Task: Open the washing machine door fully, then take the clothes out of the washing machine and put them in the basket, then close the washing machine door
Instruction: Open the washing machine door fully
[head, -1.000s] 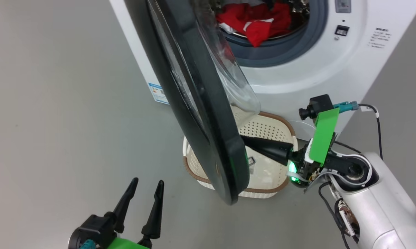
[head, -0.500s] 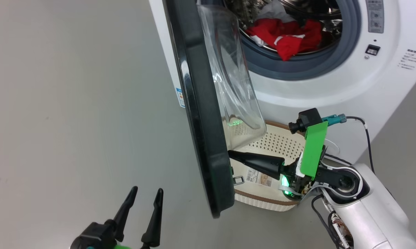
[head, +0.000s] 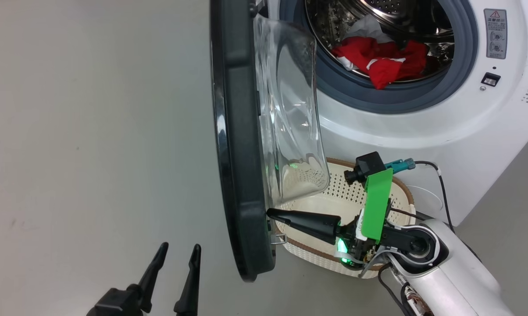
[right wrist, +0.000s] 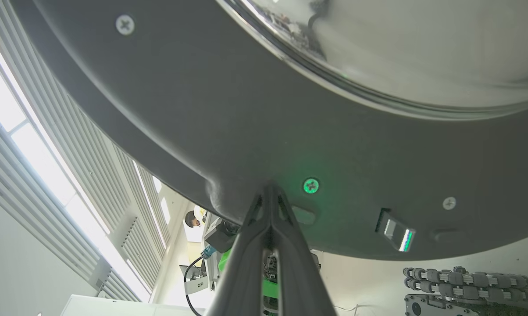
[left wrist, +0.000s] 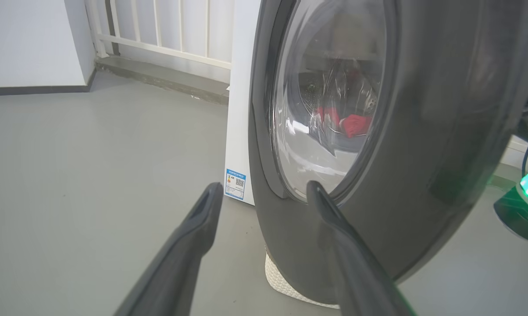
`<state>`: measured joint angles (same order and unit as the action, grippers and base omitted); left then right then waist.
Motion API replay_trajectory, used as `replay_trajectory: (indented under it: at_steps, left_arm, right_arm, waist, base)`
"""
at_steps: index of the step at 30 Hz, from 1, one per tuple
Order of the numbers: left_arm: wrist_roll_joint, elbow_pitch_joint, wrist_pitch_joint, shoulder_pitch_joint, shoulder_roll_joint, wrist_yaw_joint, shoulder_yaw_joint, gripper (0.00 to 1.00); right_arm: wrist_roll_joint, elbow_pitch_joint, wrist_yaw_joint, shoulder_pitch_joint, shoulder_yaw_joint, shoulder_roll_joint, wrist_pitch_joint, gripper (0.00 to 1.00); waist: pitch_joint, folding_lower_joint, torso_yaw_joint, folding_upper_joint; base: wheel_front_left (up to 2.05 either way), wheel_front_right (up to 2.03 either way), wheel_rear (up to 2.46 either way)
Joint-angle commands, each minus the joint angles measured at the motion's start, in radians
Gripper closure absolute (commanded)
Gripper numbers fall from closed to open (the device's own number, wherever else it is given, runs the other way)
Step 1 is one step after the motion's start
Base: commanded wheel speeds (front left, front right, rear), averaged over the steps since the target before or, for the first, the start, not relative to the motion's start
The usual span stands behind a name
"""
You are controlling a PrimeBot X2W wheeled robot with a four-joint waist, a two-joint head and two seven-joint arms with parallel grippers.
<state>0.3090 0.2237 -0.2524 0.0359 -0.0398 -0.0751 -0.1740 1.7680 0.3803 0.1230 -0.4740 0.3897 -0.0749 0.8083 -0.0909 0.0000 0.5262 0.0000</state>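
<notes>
The washing machine door [head: 237, 153] stood about square to the front of the washing machine [head: 422, 136], edge-on in the head view, so I judged the opening step only part done. The right claw [head: 272, 214] was closed on nothing, its two fingers pressed together into one point. In the right wrist view that point [right wrist: 269, 186] touched the door's dark inner rim [right wrist: 290, 131], just beside a screw [right wrist: 311, 185] lit green and below the glass bowl. The left claw [head: 180, 248] hung low with its fingers spread and empty, on the outer side of the door [left wrist: 422, 131].

The clothes [head: 378, 59] lay in the drum, red with white parts, one fold drooping over the grey seal. The basket [head: 321, 262] sat on the floor against the machine's front, partly under the door's lower edge.

To finish this step well, the push probably should follow the door's arc about its hinge, since a straight shove could let the smooth tip skid. The contact was best held on the flat rim, away from the bulging glass and from the metal latch hook [head: 279, 239] near the edge. The left claw looked to be in the door's outward path and might need to give way. The basket appeared low enough to clear the door.
</notes>
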Motion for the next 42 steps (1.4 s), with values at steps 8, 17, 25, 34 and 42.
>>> replay_trajectory:
  at_steps: [8, 17, 25, 34, 42]
  left_arm:
    - [-0.010, -0.035, -0.009, -0.001, -0.010, 0.013, 0.042, 0.00]
    - [-0.012, -0.030, -0.009, -0.002, -0.010, 0.008, 0.036, 0.00]
    - [-0.014, -0.018, -0.009, 0.000, -0.010, 0.002, 0.038, 0.00]
    - [-0.016, -0.016, -0.009, 0.004, -0.010, 0.000, 0.052, 0.00]
    - [-0.017, -0.018, -0.009, -0.002, -0.010, 0.000, 0.069, 0.00]
  right_arm:
    - [0.022, -0.031, 0.008, -0.017, 0.035, 0.025, -0.026, 1.00]
    - [-0.001, -0.028, 0.008, 0.004, 0.016, 0.025, -0.058, 0.84]
    - [-0.058, -0.019, 0.008, 0.053, -0.029, 0.025, -0.087, 0.00]
    - [-0.144, -0.019, 0.008, 0.123, -0.066, 0.017, -0.134, 0.00]
    - [-0.183, -0.015, 0.008, 0.213, -0.100, -0.005, -0.192, 0.00]
  waist:
    - [0.005, 0.0000, 0.000, 0.0000]
    - [0.013, 0.0000, -0.006, 0.0000]
    - [0.023, 0.0000, -0.017, 0.0000]
    - [0.023, 0.0000, -0.046, 0.0000]
    - [0.027, 0.0000, -0.070, 0.0000]
  base:
    - [0.00, 0.00, 0.00]
    - [0.00, 0.00, 0.00]
    - [0.00, 0.00, 0.00]
    - [0.00, 0.00, 0.00]
    - [0.00, 0.00, 0.00]
